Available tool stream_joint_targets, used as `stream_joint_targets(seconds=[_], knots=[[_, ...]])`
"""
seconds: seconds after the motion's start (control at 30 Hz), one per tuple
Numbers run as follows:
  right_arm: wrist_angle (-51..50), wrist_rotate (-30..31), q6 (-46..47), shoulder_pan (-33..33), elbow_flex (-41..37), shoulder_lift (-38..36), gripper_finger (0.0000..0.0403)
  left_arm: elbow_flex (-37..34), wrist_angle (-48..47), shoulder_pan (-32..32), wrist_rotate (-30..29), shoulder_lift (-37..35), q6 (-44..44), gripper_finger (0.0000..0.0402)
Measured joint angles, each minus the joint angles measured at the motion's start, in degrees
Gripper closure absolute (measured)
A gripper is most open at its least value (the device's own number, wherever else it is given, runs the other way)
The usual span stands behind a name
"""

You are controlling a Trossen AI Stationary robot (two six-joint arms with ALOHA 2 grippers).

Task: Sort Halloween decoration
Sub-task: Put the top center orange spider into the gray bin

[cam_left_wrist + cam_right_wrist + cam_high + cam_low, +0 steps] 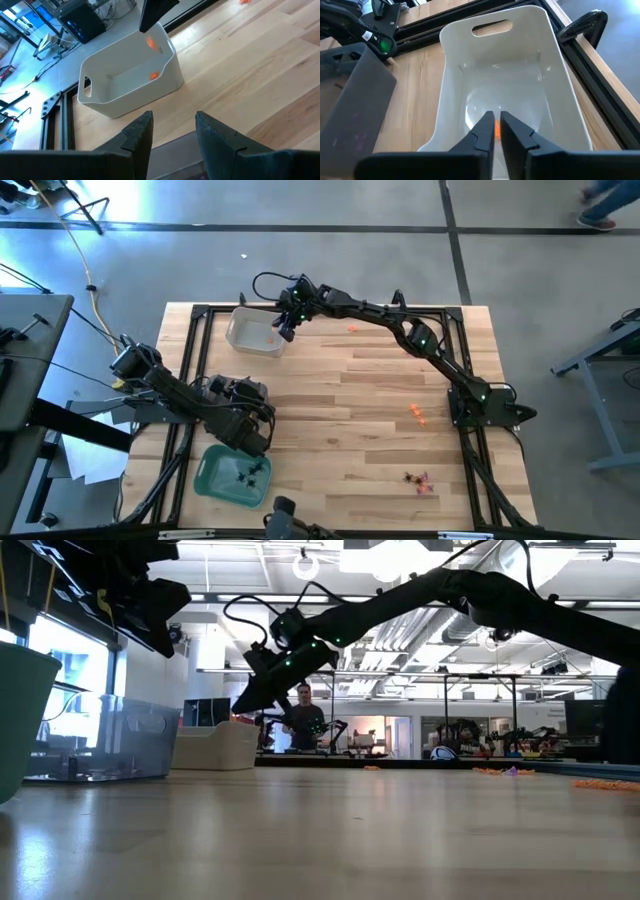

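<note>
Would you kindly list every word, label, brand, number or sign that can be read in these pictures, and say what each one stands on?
None can be read.
White sticker on the dark hardware beside the clear tray, right wrist view: print too small to read.
Clear tray, green tray, wooden table and trinkets: no lettering shows.

The table [350, 390] is pale wood with plank grain, framed in black rails. The tray [252, 333] at its far edge is clear to whitish, with orange trinkets [151, 44] showing inside it. The right claw [496, 131] above that tray is black, an orange speck between its tips. The near tray [215, 478] is green, holding black spidery bits [248, 472]. Loose trinkets [418, 414] right of the green tray are orange; another cluster [419, 481] looks purple and dark, perhaps.
</note>
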Motion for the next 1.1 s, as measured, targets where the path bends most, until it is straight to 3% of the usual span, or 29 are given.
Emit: stream_joint_targets(seconds=[0.3,0.6,0.87,1.1], knots=[[0.3,0.5,-0.3,0.0,0.0,0.0,0.0278,0.0,0.0,0.0,0.0,0.0,0.0,0.0266],[-3.1,0.5,-2.0,-1.2,0.1,-4.5,0.0278,0.0,-0.5,0.0,1.0,0.0,0.0,0.0266],[-20.7,0.7,-8.3,-3.8,0.1,-11.1,0.0293,0.0,-0.6,0.0,0.9,0.0,-0.1,0.0266],[-44.5,0.7,-18.4,-4.6,0.1,-12.8,0.0304,0.0,-0.6,0.3,0.8,0.0,-0.1,0.0266]])
